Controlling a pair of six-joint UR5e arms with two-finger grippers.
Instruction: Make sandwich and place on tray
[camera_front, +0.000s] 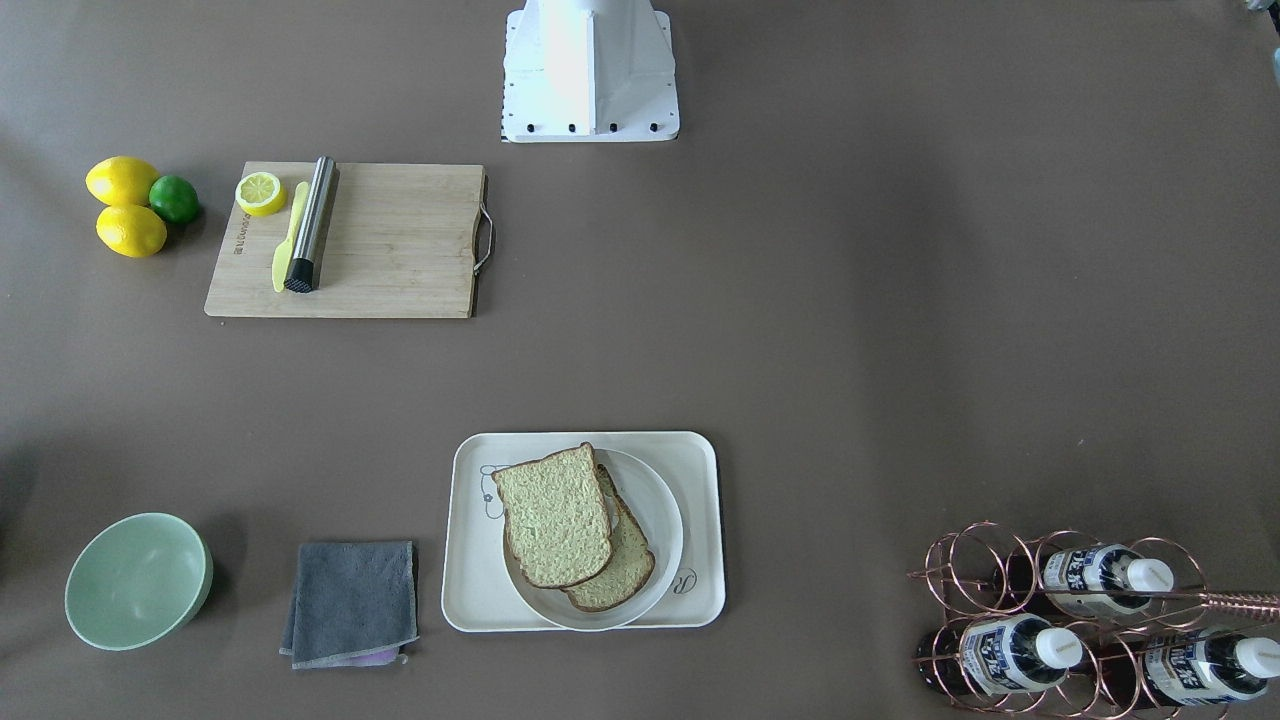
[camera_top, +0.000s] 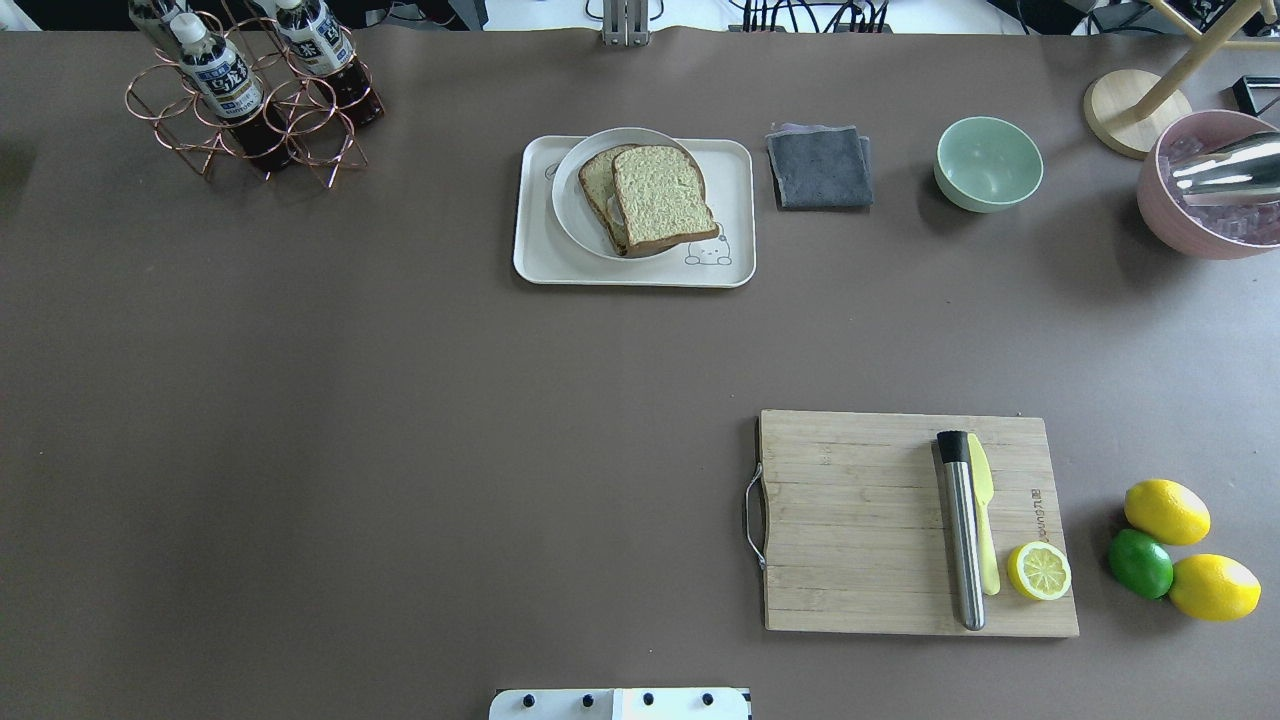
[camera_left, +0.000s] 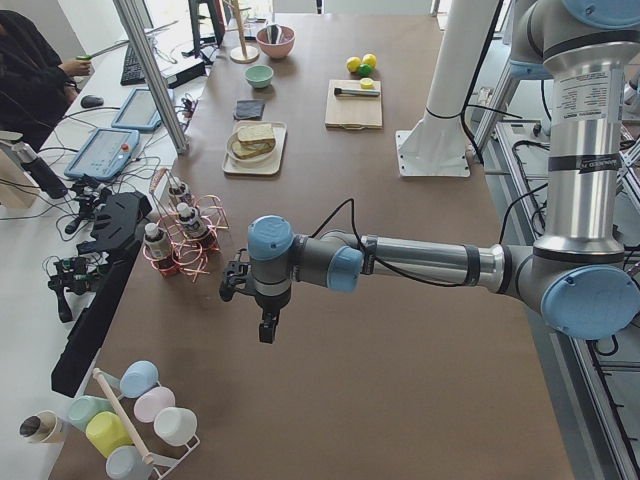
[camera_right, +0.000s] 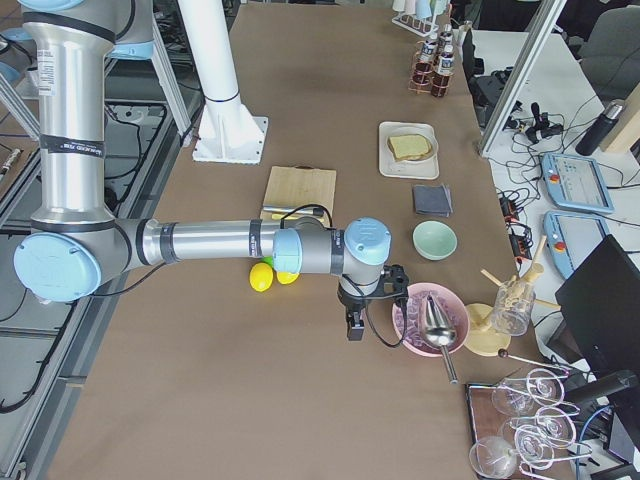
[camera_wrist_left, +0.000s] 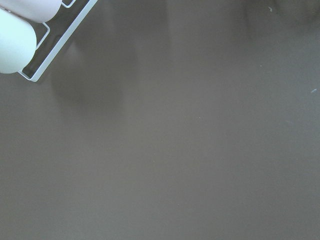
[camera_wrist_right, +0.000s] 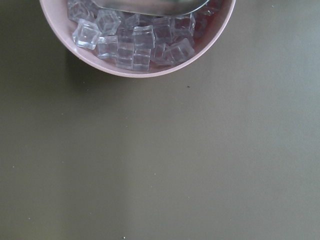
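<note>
The sandwich is two seeded bread slices, the top one shifted off the lower, with a sliver of white between them in the overhead view. It lies on a round white plate that sits on the cream tray with the bear drawing. Both grippers are far from it. The left gripper hangs over bare table near the bottle rack. The right gripper hangs beside the pink ice bowl. Both show only in the side views, so I cannot tell whether they are open or shut.
A wooden cutting board holds a steel muddler, a yellow knife and a half lemon. Two lemons and a lime lie beside it. A green bowl, grey cloth, bottle rack and pink ice bowl stand along the far side.
</note>
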